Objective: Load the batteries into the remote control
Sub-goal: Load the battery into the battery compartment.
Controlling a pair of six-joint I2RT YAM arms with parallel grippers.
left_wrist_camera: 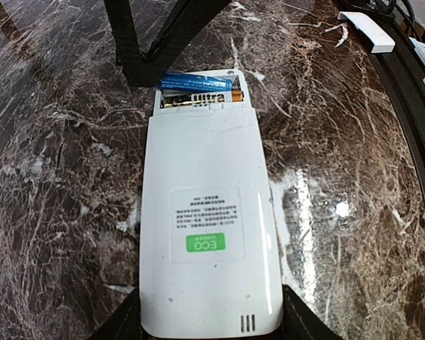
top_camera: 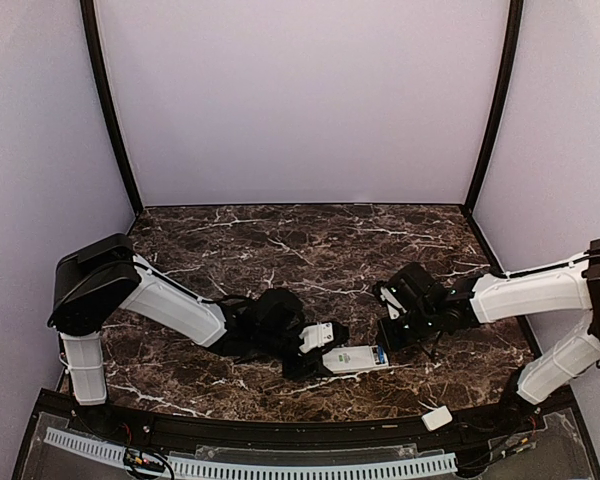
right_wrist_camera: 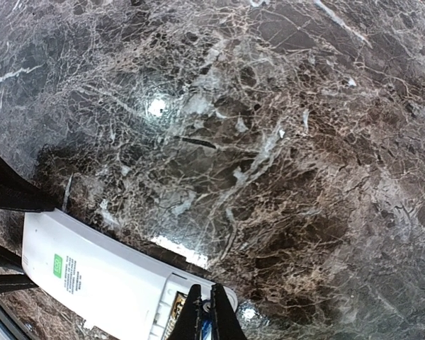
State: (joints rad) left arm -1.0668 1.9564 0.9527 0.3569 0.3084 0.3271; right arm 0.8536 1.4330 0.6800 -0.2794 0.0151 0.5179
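The remote control (left_wrist_camera: 205, 212) lies back side up on the marble, its battery bay open at the far end. My left gripper (left_wrist_camera: 211, 322) is shut on its near end, one finger on each side. One battery (left_wrist_camera: 202, 99) lies seated in the bay; a blue battery (left_wrist_camera: 198, 81) rests tilted across the bay's far edge. My right gripper (right_wrist_camera: 206, 312) is shut, its tips down at the end of that blue battery, of which a blue sliver shows through the narrow slit. From above, the right gripper (top_camera: 395, 335) stands at the remote's (top_camera: 358, 358) right end.
A small plain white cover piece (top_camera: 437, 418) lies on the dark rim at the table's near edge, right of the remote; the left wrist view shows the cover piece (left_wrist_camera: 367, 32) at its upper right. Pale walls enclose the marble table (top_camera: 310, 250).
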